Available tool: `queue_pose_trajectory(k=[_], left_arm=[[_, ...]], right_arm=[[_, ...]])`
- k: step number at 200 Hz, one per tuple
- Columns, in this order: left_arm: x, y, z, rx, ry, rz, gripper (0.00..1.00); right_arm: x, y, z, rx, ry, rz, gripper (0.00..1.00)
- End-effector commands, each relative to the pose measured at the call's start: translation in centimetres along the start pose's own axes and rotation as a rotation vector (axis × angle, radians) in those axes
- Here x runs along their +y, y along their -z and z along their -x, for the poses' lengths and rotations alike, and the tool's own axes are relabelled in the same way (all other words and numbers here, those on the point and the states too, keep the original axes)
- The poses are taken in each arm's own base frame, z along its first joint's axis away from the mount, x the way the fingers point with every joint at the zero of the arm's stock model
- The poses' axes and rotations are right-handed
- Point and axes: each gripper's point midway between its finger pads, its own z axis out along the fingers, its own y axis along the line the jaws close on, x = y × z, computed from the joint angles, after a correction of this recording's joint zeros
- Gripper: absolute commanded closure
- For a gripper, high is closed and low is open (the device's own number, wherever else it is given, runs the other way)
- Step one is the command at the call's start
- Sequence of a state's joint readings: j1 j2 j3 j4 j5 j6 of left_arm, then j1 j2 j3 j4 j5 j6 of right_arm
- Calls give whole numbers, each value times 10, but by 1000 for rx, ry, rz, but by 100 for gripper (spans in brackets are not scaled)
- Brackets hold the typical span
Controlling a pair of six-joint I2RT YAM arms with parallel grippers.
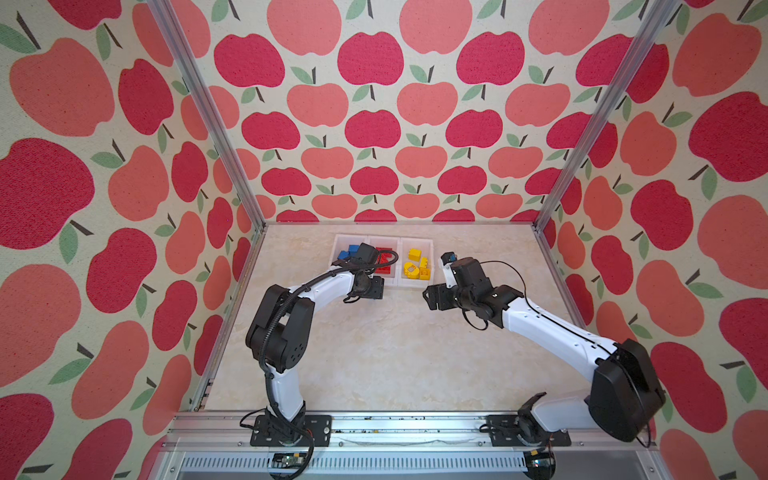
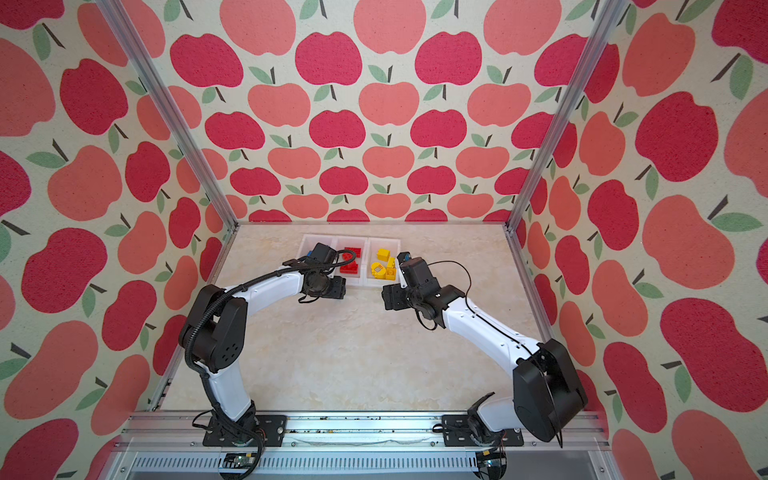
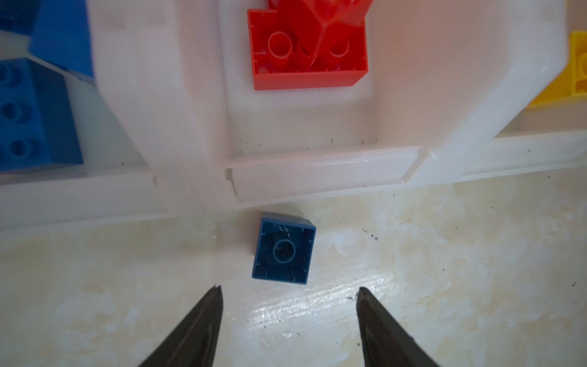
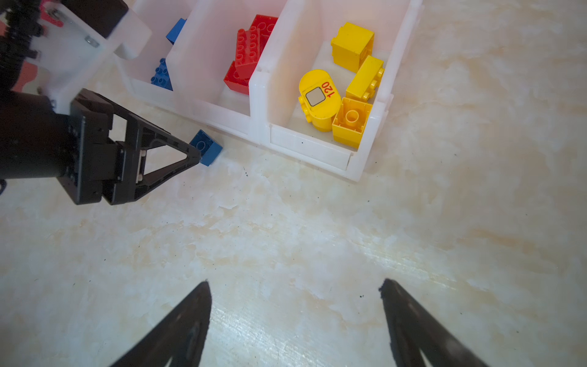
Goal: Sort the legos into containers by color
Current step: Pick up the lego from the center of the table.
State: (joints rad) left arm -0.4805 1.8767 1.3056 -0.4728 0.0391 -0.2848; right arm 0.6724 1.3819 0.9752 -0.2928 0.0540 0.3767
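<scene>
Three white bins (image 4: 305, 143) stand joined in a row at 12 o'clock on the tabletop (image 4: 317, 222).

In both top views the 9 o'clock bin holds blue bricks (image 1: 348, 252), the middle one red bricks (image 4: 251, 54), and the 3 o'clock one yellow bricks (image 4: 352, 46). Among the yellow ones lies a rounded piece (image 4: 319, 98) printed "120".

One loose blue brick (image 3: 282, 251) lies on the tabletop just outside the middle bin's near wall, on its 6 o'clock side. It is hollow side up and slightly skewed to the wall. We cannot see it in the top views, where the left wrist covers it.

The left gripper (image 3: 289, 290) is low over the tabletop with its jaws apart and nothing between them. The loose brick sits just ahead of the fingertips and in line with the gap. From the right wrist view one fingertip overlaps the brick's edge; we cannot tell whether they touch.

The right gripper (image 4: 293, 284) has its jaws spread wide and holds nothing. It hangs over bare tabletop near 5 o'clock of the yellow bin.
</scene>
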Motion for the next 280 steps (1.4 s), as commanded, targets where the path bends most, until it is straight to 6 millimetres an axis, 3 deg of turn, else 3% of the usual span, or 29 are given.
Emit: queue_pose_trajectory(k=[1,109,280], left_arm=[[6,-5,1,18,-45,47,34],[3,-29,3,41,-61,57,43],[0,-31,-2,49,-73,69,67]], right_arm=[[-9,8,-2,-11,-32,-28,14],[-16,13,-2,-24,-51,-37,14],[-20,14,-3,-30,-61,-43,15]])
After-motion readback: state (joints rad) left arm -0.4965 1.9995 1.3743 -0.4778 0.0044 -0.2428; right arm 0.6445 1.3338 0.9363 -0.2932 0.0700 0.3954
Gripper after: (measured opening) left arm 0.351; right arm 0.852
